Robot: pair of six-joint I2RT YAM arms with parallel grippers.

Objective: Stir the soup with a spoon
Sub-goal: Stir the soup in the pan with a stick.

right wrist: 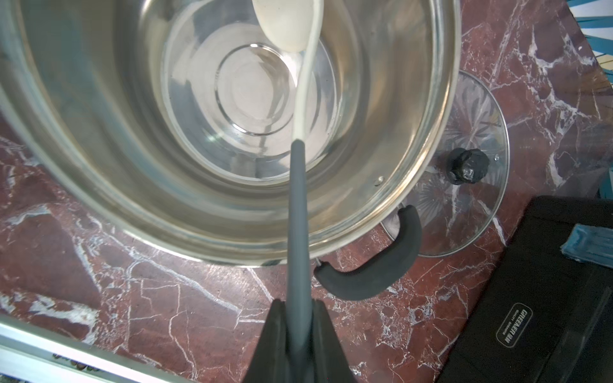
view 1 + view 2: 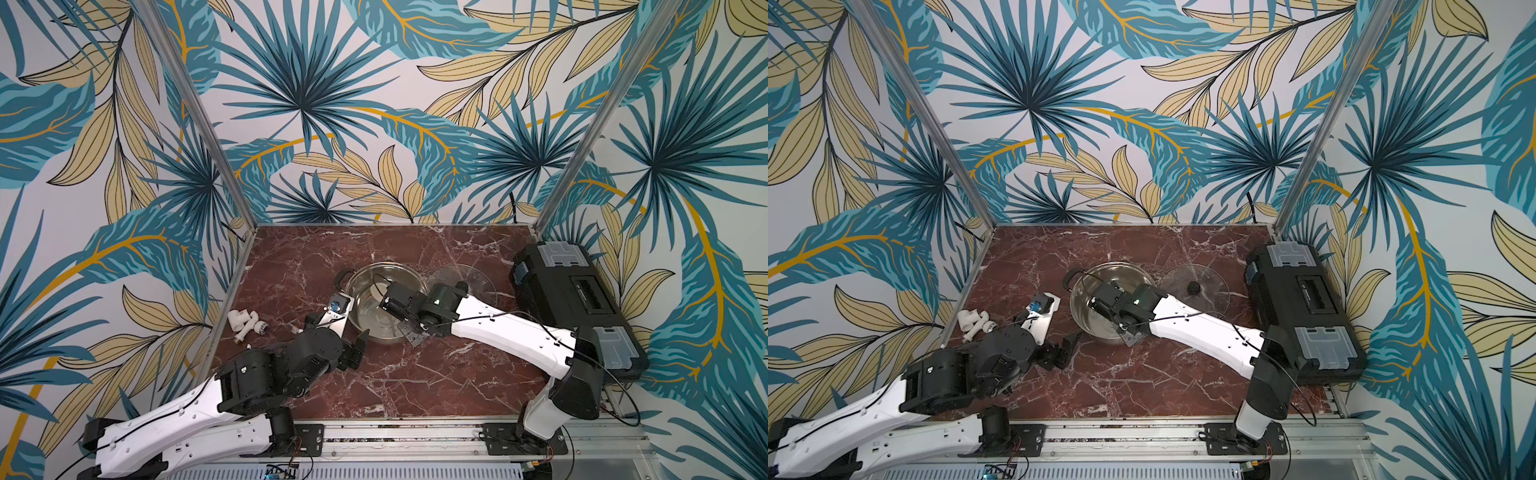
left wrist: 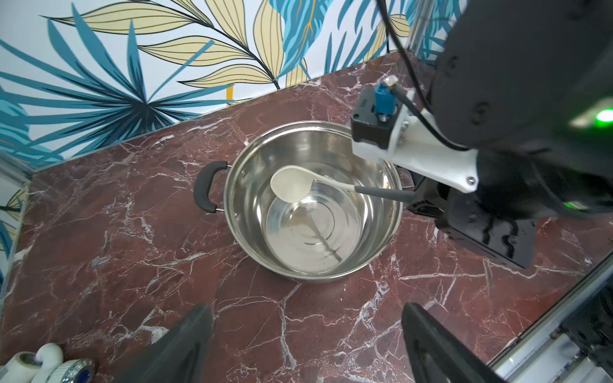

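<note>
A round stainless-steel pot [image 2: 363,282] with black side handles stands mid-table. Its inside [image 3: 252,185] is bare and shiny, and no soup shows in it. My right gripper [image 1: 298,303] is shut on the slim grey handle of the spoon [image 1: 298,215]. It reaches over the pot's right rim in both top views [image 2: 392,303]. The spoon's cream-white bowl [image 3: 292,184] hangs inside the pot, above the bottom and near the far wall. My left gripper [image 3: 306,308] is open with nothing between its fingers. It hovers over the table at the pot's near-left side [image 2: 357,349].
A clear glass lid [image 2: 463,286] with a black knob lies flat just right of the pot. A black toolbox [image 2: 577,299] runs along the right edge. White plastic pipe pieces [image 2: 245,322] lie at the left edge. Leaf-patterned walls close three sides.
</note>
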